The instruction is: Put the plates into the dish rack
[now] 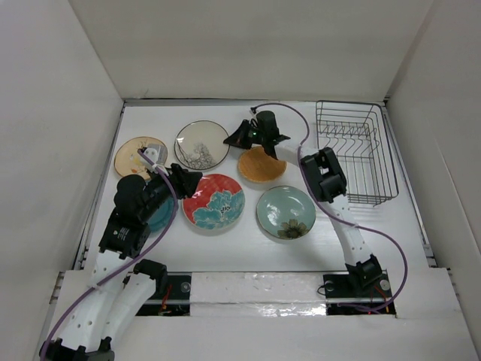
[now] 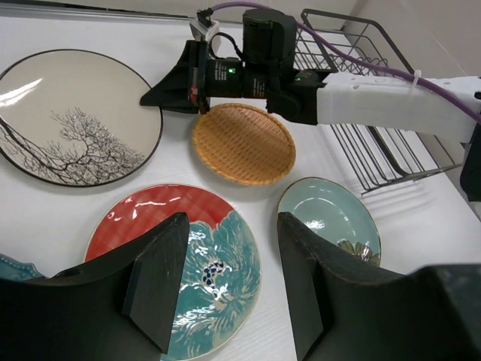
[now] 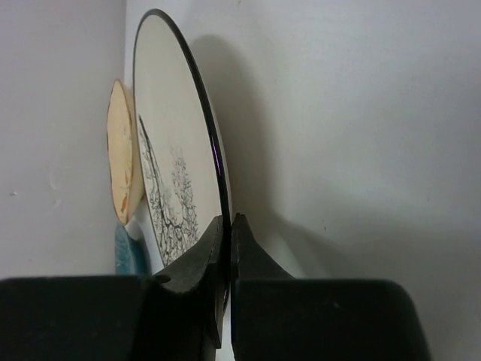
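At white plate [image 3: 169, 150] rim, right tool [image 3: 227, 226] clamped

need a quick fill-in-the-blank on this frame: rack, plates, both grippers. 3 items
1. The dish rack holds ___ plates.
2. The right gripper is pinched on the rim of the ___ tree-patterned plate.
3. The left gripper is ___, with its fingers above the red plate.

Missing words: no; white; open.
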